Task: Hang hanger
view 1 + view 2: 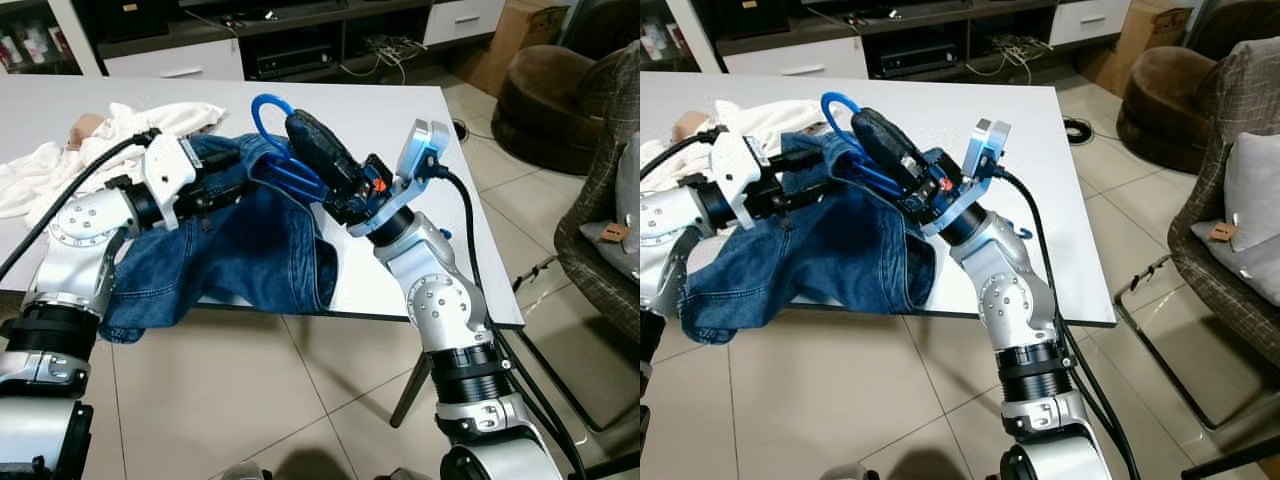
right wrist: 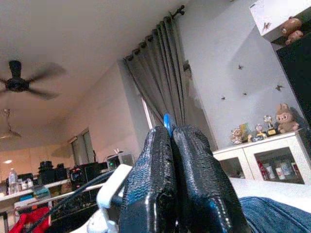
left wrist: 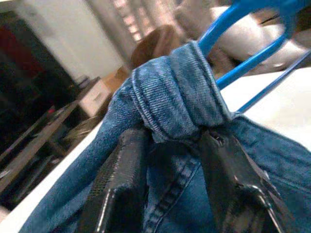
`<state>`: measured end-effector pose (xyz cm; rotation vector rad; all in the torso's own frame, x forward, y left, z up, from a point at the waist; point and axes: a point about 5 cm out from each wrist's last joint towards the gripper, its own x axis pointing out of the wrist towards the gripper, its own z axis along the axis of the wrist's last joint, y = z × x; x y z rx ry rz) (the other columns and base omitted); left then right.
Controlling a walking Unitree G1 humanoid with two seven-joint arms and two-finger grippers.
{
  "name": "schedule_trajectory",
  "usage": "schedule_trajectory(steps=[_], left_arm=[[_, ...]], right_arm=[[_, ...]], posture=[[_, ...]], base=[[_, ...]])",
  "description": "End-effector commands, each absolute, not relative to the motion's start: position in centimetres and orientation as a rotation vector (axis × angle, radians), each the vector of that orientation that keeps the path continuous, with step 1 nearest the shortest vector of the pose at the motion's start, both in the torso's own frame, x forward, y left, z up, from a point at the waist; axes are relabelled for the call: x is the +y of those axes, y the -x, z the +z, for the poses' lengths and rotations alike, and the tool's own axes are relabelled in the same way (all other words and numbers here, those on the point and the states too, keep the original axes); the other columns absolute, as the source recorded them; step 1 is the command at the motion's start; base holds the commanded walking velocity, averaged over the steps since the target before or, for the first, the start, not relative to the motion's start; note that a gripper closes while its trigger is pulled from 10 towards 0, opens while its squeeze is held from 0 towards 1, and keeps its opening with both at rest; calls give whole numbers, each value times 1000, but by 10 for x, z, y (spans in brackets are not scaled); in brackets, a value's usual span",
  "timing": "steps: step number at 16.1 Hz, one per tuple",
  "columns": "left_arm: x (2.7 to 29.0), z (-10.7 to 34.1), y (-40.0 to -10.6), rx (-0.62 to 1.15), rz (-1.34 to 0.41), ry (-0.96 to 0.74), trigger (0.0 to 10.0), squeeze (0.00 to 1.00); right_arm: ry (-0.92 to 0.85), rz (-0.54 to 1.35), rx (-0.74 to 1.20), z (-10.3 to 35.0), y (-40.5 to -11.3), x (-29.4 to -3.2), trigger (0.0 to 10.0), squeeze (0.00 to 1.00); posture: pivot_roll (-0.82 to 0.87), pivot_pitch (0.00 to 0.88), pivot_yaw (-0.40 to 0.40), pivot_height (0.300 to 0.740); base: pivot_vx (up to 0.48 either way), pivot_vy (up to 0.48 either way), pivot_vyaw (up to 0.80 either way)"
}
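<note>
A blue plastic hanger (image 1: pixel 272 130) sticks up over the white table (image 1: pixel 380 120), its bars running through the waistband of blue jeans (image 1: pixel 240 250) that drape over the table's front edge. My right gripper (image 1: pixel 305 135) is shut on the hanger, with a sliver of blue between its fingers (image 2: pixel 167 160). From the left, my left gripper (image 1: pixel 235 170) is shut on a rolled denim fold (image 3: pixel 175 97) at the waistband, right beside the hanger (image 3: pixel 243 29).
White clothes (image 1: pixel 60 150) lie on the table's far left. A brown pouf (image 1: pixel 550 100) and a grey chair with a cushion (image 1: pixel 610 220) stand to the right. A TV cabinet (image 1: pixel 290 40) runs behind the table. Tiled floor (image 1: pixel 280 390) lies below.
</note>
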<state>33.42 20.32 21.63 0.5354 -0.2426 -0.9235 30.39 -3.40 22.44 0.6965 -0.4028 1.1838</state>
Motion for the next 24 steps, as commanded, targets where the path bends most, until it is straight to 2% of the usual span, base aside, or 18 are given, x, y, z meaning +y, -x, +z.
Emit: schedule_trajectory(steps=[1,7,8,9,12,14,15,16,20,24], left_arm=[[195,224,-331,-273,-986,-543,10000,0],[216,194,-323,-83,-1006,-706,10000,0],[221,190,-320,-52,-1014,-705,10000,239],[223,188,-318,-39,-1018,-698,10000,1000],[227,190,-313,-26,-1058,-640,10000,1000],[230,195,-317,-67,-1013,-711,10000,1000],[230,200,-319,-111,-986,-752,10000,259],[229,208,-320,-158,-971,-760,10000,0],[228,225,-318,-200,-975,-794,10000,0],[240,223,-313,-112,-1010,-835,10000,0]], right_arm=[[-672,1257,-421,232,-297,-24,10000,0],[-657,1245,-424,230,-298,-27,10000,0],[-651,1248,-421,229,-297,-29,10000,0],[-647,1251,-420,229,-296,-29,10000,0],[-626,1267,-422,230,-295,-30,10000,0],[-606,1284,-423,231,-295,-31,10000,0],[-594,1291,-419,230,-294,-31,10000,0],[-586,1289,-412,228,-295,-32,10000,0],[-566,1257,-376,218,-299,-34,10000,0],[-551,1254,-373,215,-301,-36,10000,0]], posture=[[-24,0,45,740],[-26,0,47,740],[-21,0,40,740],[-21,0,40,740],[-20,0,37,740],[-17,0,37,740],[-16,0,38,740],[-16,0,40,740],[-16,0,46,740],[-11,0,46,740]], base=[[0,0,0],[0,0,0],[0,0,0],[0,0,0],[0,0,0],[0,0,0],[0,0,0],[0,0,0],[0,0,0],[0,0,0]])
